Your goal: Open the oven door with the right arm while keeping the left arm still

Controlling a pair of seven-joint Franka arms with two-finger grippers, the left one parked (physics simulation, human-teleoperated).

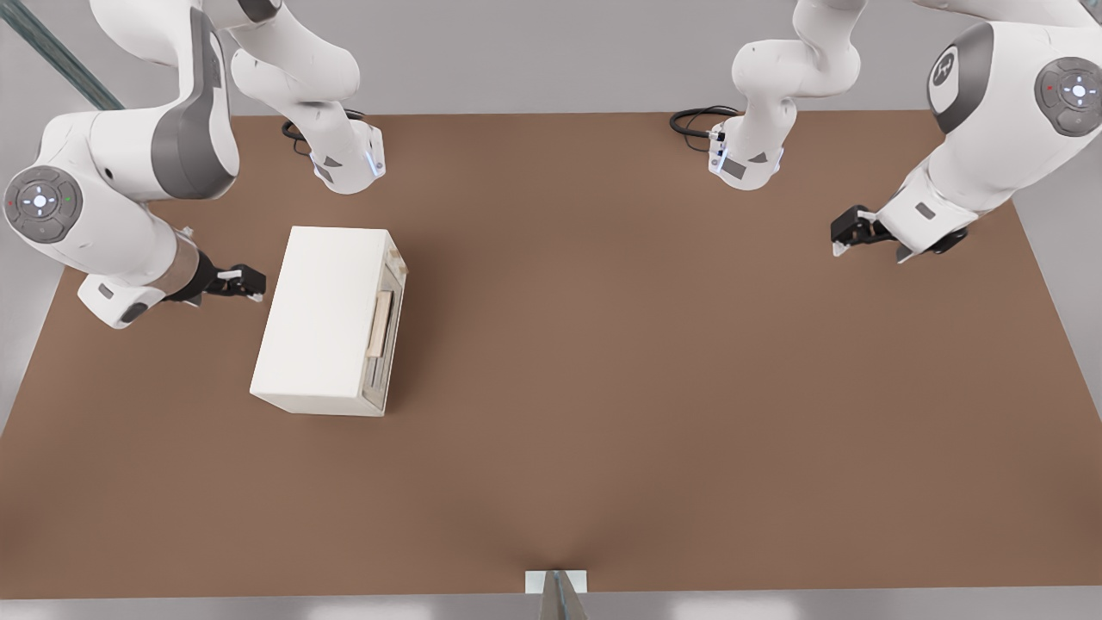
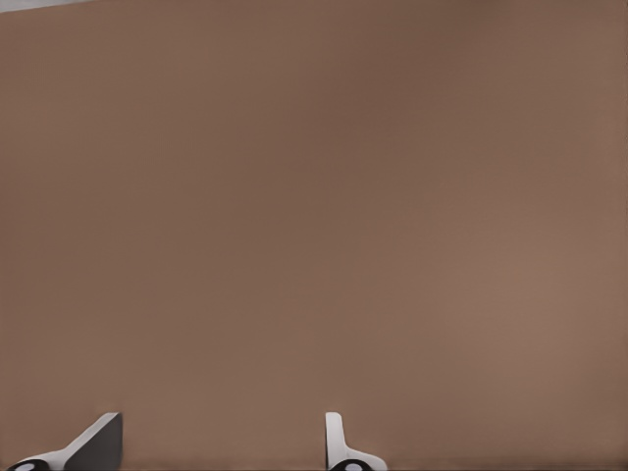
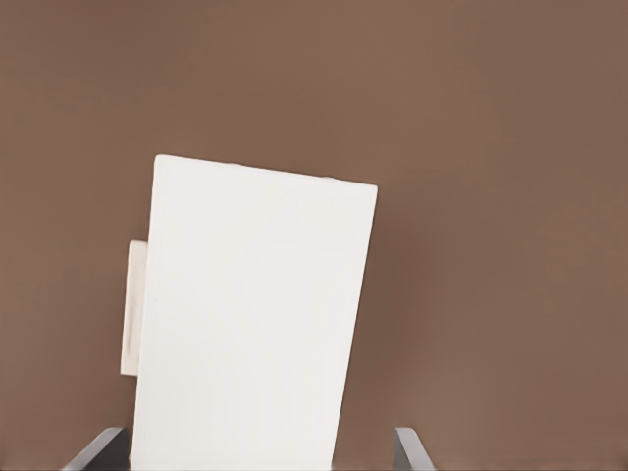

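The claw point(image 1: 251, 282), fingers spread wide, hovered at left behind the oven point(image 1: 323, 319); reaching its door handle point(image 1: 380, 324) risked shoving the box.

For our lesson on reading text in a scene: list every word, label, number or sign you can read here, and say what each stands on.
No word or number can be read in any view.
Round emblem on the left arm's grey band: too blurred to read.
Oven door and wooden handle: no markings.
Gripper, jaws open, beside the oven's face opposite the door: no label.
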